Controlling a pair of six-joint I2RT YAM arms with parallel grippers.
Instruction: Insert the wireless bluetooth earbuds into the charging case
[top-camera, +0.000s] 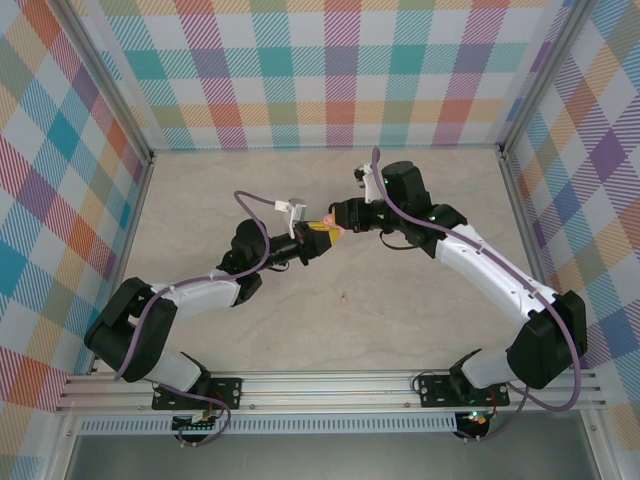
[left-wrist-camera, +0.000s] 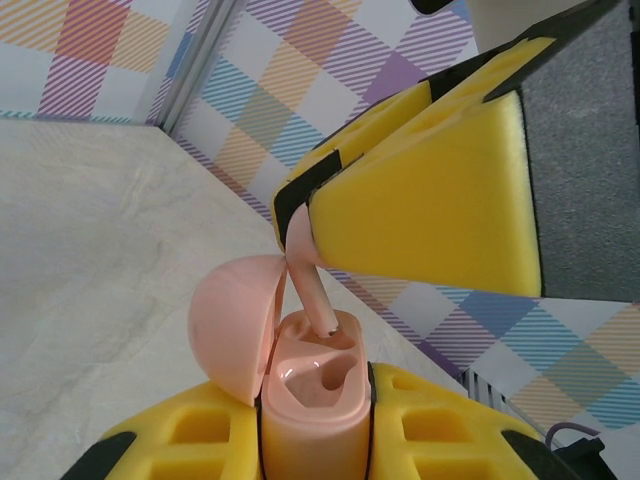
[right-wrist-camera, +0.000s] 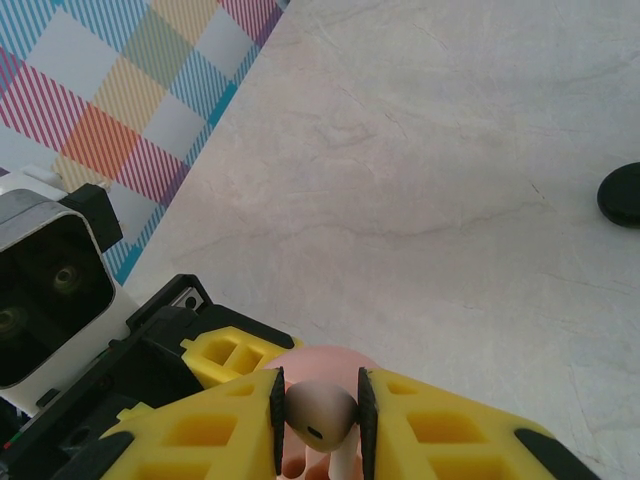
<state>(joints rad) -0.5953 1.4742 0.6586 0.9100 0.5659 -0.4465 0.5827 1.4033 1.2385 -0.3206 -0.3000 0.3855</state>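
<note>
earbud (left-wrist-camera: 316, 296) stem in open case (left-wrist-camera: 310, 430), black puck (right-wrist-camera: 622, 195) from right wrist

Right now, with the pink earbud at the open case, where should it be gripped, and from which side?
Grip the pink earbud by its rounded head, from the end away from the case, as the right end effector does. Its thin stem points into the case slot and must stay free, and the open lid blocks the hinge side.
</note>
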